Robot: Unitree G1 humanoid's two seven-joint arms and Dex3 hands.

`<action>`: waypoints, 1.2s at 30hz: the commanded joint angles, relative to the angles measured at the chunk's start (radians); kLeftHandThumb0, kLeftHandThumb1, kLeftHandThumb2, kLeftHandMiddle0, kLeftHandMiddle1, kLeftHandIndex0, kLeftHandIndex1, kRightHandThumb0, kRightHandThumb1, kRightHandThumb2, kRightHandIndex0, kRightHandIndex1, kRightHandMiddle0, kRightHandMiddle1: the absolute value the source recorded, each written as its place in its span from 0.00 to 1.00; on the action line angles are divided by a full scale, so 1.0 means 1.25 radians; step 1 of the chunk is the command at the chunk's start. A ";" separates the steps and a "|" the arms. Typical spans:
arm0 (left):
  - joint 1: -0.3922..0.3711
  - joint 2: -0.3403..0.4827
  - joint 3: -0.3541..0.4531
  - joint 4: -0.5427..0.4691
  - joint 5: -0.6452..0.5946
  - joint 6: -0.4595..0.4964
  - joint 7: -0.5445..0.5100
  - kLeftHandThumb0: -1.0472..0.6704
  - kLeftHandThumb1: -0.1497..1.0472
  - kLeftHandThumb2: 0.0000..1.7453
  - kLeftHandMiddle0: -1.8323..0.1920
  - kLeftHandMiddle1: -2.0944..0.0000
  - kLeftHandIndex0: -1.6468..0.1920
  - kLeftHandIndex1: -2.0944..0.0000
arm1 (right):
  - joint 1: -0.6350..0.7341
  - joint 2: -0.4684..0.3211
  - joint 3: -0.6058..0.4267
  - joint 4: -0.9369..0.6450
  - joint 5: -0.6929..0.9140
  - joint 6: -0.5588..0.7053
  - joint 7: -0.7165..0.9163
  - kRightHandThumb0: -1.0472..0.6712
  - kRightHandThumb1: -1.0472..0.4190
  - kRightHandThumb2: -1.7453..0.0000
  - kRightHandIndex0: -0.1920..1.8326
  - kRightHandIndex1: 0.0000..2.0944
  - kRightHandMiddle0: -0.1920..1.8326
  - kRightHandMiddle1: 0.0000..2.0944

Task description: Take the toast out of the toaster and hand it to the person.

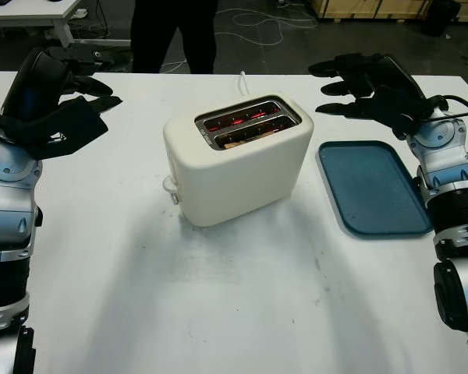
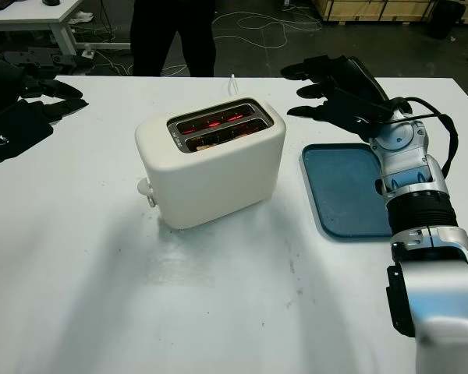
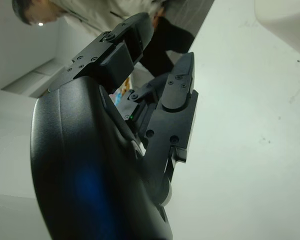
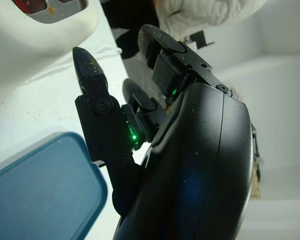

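A cream toaster point(image 1: 238, 160) stands mid-table, its two slots glowing red inside. A brown slice of toast point(image 1: 246, 137) sits low in the nearer slot. My right hand point(image 1: 351, 86) hovers open to the right of the toaster, above the far end of a blue tray point(image 1: 374, 187). Off to the toaster's left, my left hand point(image 1: 70, 109) is raised and open, holding nothing. A person in dark trousers point(image 1: 174, 35) stands behind the table's far edge.
The white table point(image 1: 218, 296) spreads wide in front of the toaster. A white cord point(image 1: 242, 80) runs from the toaster's back over the far edge. Cables lie on the floor point(image 1: 257, 23) beyond.
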 commanded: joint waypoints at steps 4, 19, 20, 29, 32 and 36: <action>-0.004 -0.002 -0.004 0.003 -0.001 -0.008 0.002 0.50 0.89 0.01 0.53 0.75 0.46 0.97 | -0.018 -0.005 -0.003 -0.015 0.004 0.004 0.003 0.37 0.18 1.00 0.51 0.01 0.46 0.00; 0.000 0.000 -0.004 0.003 0.001 -0.010 0.002 0.50 0.89 0.01 0.53 0.74 0.46 0.97 | -0.018 -0.010 0.002 0.001 -0.006 -0.017 -0.004 0.35 0.17 1.00 0.51 0.01 0.47 0.00; 0.001 -0.001 -0.003 0.002 0.000 -0.010 0.003 0.50 0.89 0.01 0.53 0.74 0.46 0.97 | -0.018 -0.009 0.001 0.001 -0.004 -0.019 -0.002 0.35 0.18 1.00 0.51 0.01 0.47 0.00; -0.001 -0.006 -0.002 0.001 -0.001 -0.002 0.005 0.49 0.89 0.00 0.53 0.74 0.46 0.97 | -0.020 -0.008 0.003 0.009 -0.006 -0.026 -0.006 0.35 0.18 1.00 0.51 0.00 0.47 0.00; -0.002 -0.006 -0.002 0.001 -0.004 -0.001 0.003 0.50 0.89 0.00 0.54 0.74 0.46 0.98 | -0.021 -0.007 0.001 0.011 -0.003 -0.022 -0.004 0.33 0.17 1.00 0.51 0.00 0.47 0.00; -0.001 -0.004 -0.003 0.000 0.000 -0.002 0.003 0.50 0.89 0.00 0.54 0.74 0.46 0.98 | -0.023 -0.008 0.000 0.017 -0.002 -0.028 -0.003 0.33 0.17 1.00 0.51 0.00 0.47 0.00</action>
